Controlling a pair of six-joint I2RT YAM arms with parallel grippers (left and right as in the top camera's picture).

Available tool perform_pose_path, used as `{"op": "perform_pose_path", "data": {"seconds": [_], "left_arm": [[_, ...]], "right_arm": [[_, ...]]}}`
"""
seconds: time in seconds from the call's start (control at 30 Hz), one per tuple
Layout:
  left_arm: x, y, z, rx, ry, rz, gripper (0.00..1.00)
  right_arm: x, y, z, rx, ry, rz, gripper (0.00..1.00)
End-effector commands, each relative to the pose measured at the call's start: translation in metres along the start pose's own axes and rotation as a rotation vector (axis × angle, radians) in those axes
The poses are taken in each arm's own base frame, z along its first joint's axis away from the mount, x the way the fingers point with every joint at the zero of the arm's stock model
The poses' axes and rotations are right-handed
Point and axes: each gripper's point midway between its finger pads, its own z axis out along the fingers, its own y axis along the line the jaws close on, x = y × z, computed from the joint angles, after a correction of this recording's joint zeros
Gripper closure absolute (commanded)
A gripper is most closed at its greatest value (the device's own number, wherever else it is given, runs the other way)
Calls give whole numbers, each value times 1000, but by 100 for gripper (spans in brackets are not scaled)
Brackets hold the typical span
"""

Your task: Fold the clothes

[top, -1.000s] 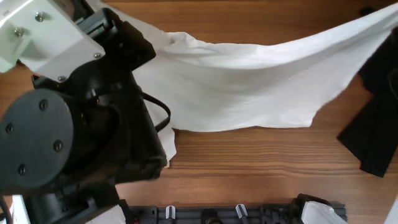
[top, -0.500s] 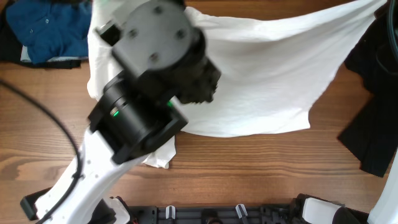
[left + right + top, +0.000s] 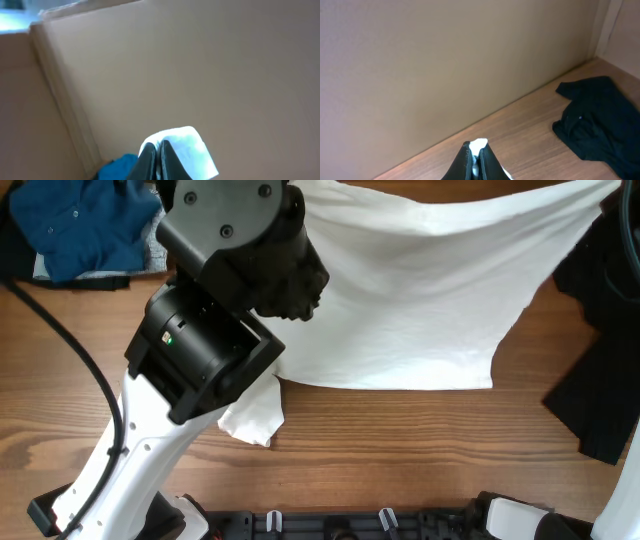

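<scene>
The white T-shirt hung stretched along the far edge of the desk, reaching from the far-left area to the far-right corner. Its lower hem sagged in a shallow curve above the bare wood at the middle. One loose flap of the shirt, probably a sleeve, drooped toward the near-left part of the desk, just beside the left arm. That arm filled much of the overhead view and hid the shirt's left end.

In the left wrist view, the left end effector had its fingers pressed together on a fold of the white fabric, which stood up just past the tips. The right end effector was likewise pinched closed – only a small tuft of white cloth showed between its tips.

A blue garment lay crumpled in the far-left corner, with a strip of grey fabric showing under its near side. A black garment lay spread along the right edge and, in the overhead view, met the shirt's right end – whether the two touched could not be told. The shirt's lettering was not visible in any view.
</scene>
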Motion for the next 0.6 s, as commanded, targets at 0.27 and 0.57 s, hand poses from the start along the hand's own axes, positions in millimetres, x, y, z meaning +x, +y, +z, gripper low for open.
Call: {"op": "perform_pose_path", "data": {"seconds": [0.27,0.57], "left_arm": [[19,26,44,89,36,-88,96],[87,57,96,167,260,-151,96]], "right_arm": [[1,6,-8,-25,12,-22,96],[2,5,-8,-23,16,-22,96]]}}
